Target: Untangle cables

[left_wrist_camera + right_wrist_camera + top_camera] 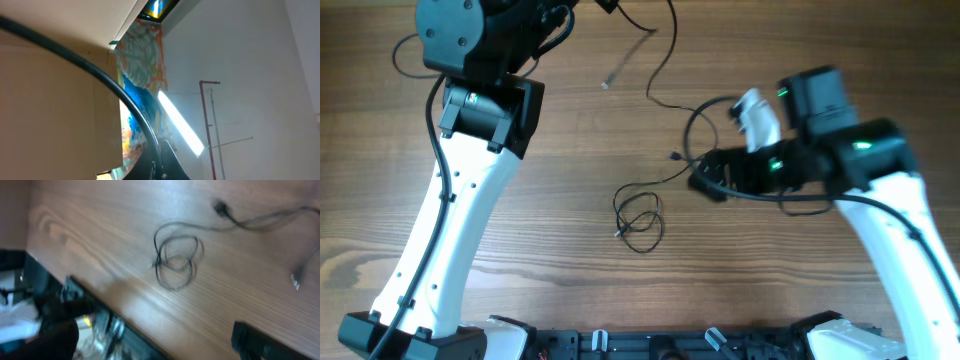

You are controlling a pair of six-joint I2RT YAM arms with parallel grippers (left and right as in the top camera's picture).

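Observation:
Thin black cables lie on the wooden table. One is a small coil (640,221) at the centre, also under the right wrist camera (175,262). Another runs from the top edge down past a silver-tipped plug (606,84). A third curves down toward a small dark plug (675,157), which also shows in the right wrist view (222,207). My right gripper (703,172) hovers open just right of that plug, holding nothing; both fingers show. My left gripper (608,5) is at the top edge, raised and shut on a cable (100,75) that runs into its fingers (167,160).
The left arm (460,220) stretches from the front left corner to the back of the table. The right arm (900,220) comes in from the front right. A black rail (670,345) lines the table's front edge. The left wrist camera faces a wall and ceiling.

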